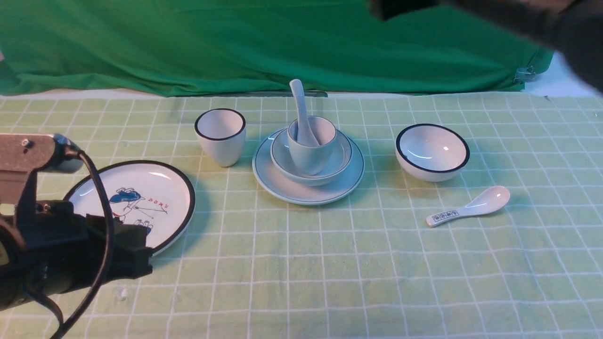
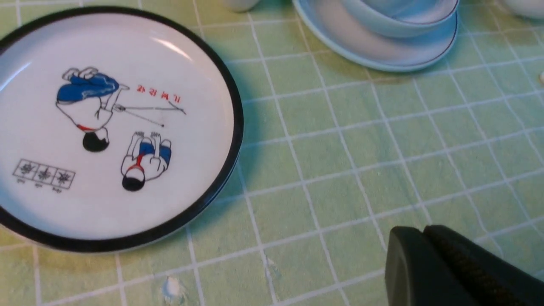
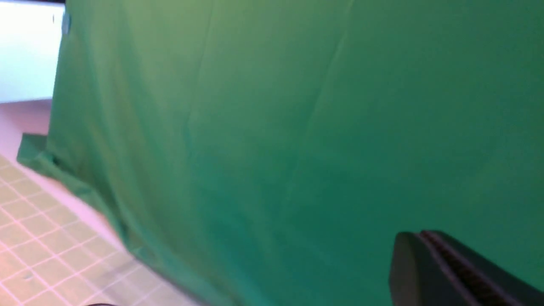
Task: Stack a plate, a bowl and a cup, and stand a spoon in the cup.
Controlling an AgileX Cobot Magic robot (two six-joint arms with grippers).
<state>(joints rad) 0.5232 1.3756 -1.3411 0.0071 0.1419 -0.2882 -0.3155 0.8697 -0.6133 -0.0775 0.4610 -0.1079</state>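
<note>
One spoon (image 1: 301,115) (upright) beyond left claw (image 2: 425,255)

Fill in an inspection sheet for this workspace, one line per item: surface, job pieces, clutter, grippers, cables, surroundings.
Surface: green cloth with white grid lines; pale spot near the left arm.
Job pieces: plate under bowl, cup in bowl, spoon standing in cup, leaning on its rim.
Clutter: cartoon plate, black-rimmed cup and black-rimmed bowl, spoon with printed label.
Grippers: left shut, empty; right shut, empty, raised.
Cables: black cable looping off the left arm; on the right arm, nothing seen.
Surroundings: green curtain behind, clip at its lower corner.
</note>
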